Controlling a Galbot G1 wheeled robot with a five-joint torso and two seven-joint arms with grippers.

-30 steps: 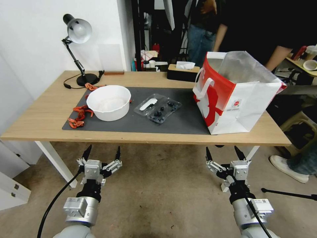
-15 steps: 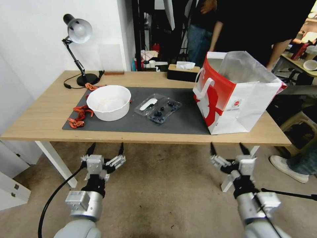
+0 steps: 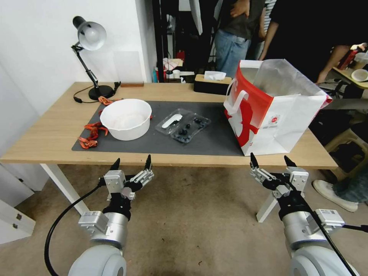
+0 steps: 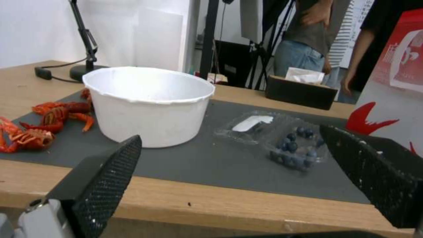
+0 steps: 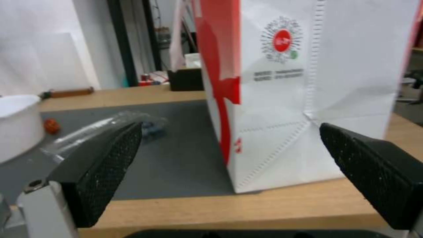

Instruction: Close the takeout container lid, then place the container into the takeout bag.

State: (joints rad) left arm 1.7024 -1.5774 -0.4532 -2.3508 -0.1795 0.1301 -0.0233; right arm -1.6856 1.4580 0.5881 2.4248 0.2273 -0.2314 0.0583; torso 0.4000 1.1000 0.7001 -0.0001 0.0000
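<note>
The takeout container [image 3: 189, 130] lies open on the dark mat [image 3: 214, 142] in the middle of the desk [image 3: 46, 142], blueberries [image 4: 293, 148] heaped in its tray. Its lid [image 3: 173, 120] is folded flat beside it, towards the white bowl [image 3: 125, 118]. Red crayfish [image 3: 92, 134] lie to the bowl's left. The takeout bag [image 3: 274, 109] stands upright and open-topped at the mat's right end. Both pincers hover before the desk's near edge, each empty with fingers spread: the left pincer [image 3: 131, 164] faces the bowl and container, the right pincer [image 3: 271, 161] faces the bag.
</note>
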